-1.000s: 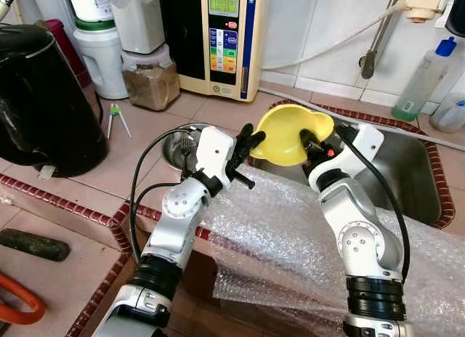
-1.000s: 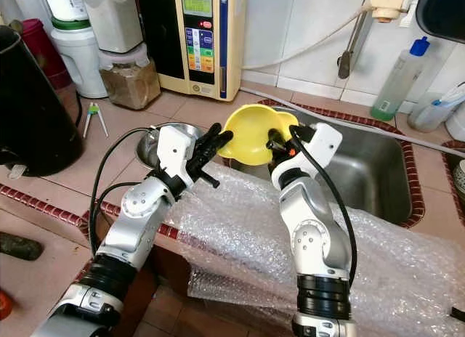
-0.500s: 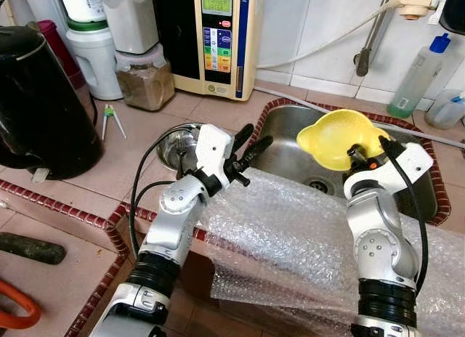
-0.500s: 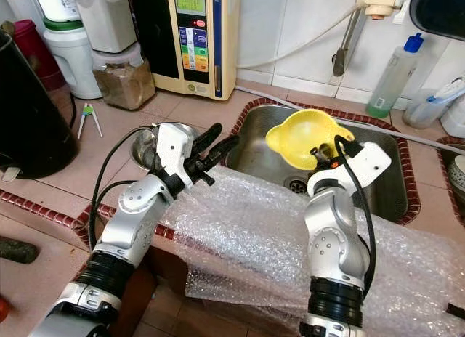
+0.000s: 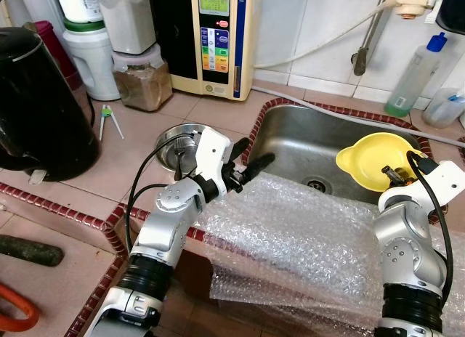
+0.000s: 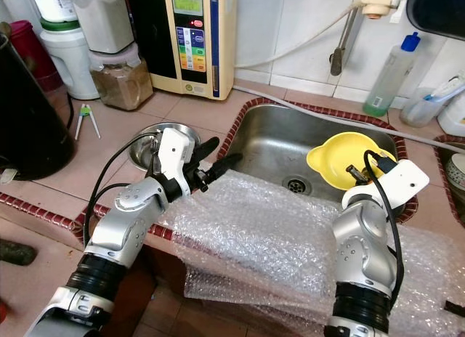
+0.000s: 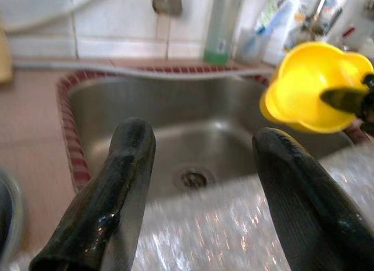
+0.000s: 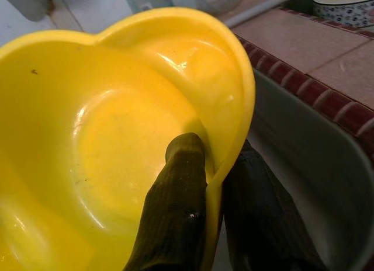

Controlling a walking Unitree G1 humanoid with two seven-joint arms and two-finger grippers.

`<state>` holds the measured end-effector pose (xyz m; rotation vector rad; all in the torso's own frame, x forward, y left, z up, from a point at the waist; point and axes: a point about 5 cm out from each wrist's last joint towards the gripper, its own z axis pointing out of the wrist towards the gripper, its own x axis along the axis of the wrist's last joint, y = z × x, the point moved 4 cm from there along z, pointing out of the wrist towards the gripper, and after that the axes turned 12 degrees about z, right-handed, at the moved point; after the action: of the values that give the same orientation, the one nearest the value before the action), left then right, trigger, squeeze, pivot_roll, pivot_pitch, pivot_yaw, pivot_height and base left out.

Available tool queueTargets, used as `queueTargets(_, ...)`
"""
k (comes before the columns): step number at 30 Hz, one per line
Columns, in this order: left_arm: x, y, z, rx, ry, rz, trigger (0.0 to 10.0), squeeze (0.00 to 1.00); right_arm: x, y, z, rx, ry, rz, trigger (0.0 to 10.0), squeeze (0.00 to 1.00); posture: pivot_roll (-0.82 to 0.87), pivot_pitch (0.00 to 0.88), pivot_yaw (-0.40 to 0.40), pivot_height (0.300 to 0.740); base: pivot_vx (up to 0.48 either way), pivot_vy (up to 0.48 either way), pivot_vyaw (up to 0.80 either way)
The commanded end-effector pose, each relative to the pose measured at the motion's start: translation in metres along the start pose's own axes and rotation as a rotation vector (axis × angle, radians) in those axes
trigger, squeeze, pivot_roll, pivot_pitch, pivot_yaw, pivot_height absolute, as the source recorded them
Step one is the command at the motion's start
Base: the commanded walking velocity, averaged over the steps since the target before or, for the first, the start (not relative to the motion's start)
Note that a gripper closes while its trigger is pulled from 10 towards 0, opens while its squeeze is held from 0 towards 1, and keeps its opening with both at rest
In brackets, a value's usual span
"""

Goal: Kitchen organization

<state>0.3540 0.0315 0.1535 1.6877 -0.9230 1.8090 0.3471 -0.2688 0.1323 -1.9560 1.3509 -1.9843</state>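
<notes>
Right pincer (image 8: 213, 224) clamps the rim of the yellow bowl (image 5: 374, 159), one finger inside, one outside. Bowl hangs above the right end of the sink (image 5: 305, 137), mouth tilted up, rim edge toward the wrist. Left pincer (image 5: 251, 166) stands wide and empty over the sink's left edge, well apart from the bowl. Bubble wrap (image 5: 290, 232) drapes the front of the surface (image 5: 138, 144). Judgement: the right arm alone governs placement; basin lies directly beneath.
</notes>
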Motion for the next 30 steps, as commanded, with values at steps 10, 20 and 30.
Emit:
queueTargets(10,-0.01,0.009,-0.005,-0.062,-0.119,0.062,10.0,1.0,-0.002,0.011,0.009,-0.057,0.009,-0.071,0.0,0.0,-0.02,0.032,-0.004,0.74,0.0,0.0,0.0)
queueTargets(20,-0.007,0.011,0.001,-0.06,-0.121,0.067,10.0,1.0,-0.033,-0.018,0.012,0.054,-0.091,-0.011,10.0,1.0,-0.03,0.026,0.001,0.74,0.0,0.0,0.0)
queueTargets(30,-0.009,0.012,0.002,-0.048,-0.131,0.066,10.0,1.0,-0.049,-0.036,0.018,0.13,-0.133,-0.063,10.0,1.0,-0.03,0.023,0.004,0.74,0.0,0.0,0.0)
